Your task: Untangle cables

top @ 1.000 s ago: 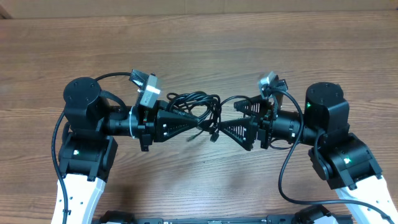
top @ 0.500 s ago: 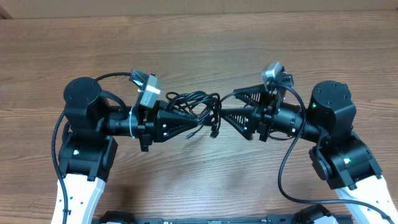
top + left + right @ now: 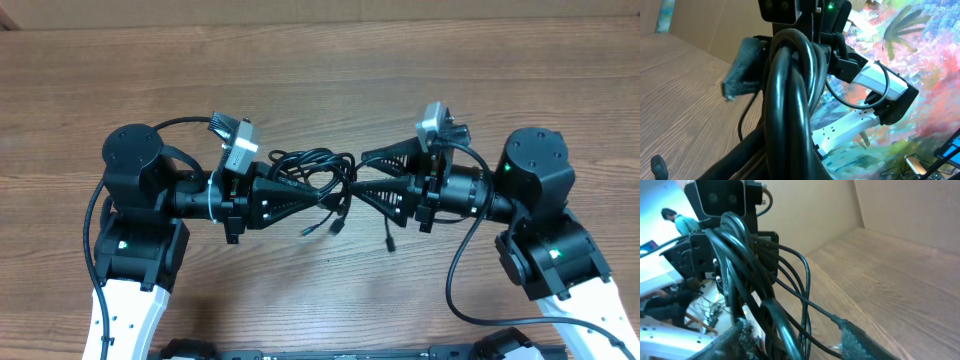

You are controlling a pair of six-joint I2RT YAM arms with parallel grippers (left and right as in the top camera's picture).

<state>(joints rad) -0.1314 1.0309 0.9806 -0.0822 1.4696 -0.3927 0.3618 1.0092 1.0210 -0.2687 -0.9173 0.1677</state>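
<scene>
The cables (image 3: 308, 166) are a knot of thin black loops hanging high above the wooden table (image 3: 320, 70), between my two grippers. My left gripper (image 3: 322, 193) is shut on the bundle's left side. In the left wrist view the cables (image 3: 787, 100) rise as thick loops straight out of the jaws. My right gripper (image 3: 360, 174) reaches in from the right, its fingers apart above and below several strands. In the right wrist view the cables (image 3: 740, 255) run between the two fingers (image 3: 857, 340) without being pinched. Loose plug ends (image 3: 388, 243) dangle below.
Both arm bases stand near the front edge, the left base (image 3: 135, 160) and the right base (image 3: 535, 165). Thicker black robot wires (image 3: 455, 280) loop beside the right arm. Bare wood stretches behind the grippers.
My right gripper has moved up and left onto the bundle's right side, its jaws narrowing round the strands. Loose plug ends now hang lower and further right. The left gripper has not moved.
</scene>
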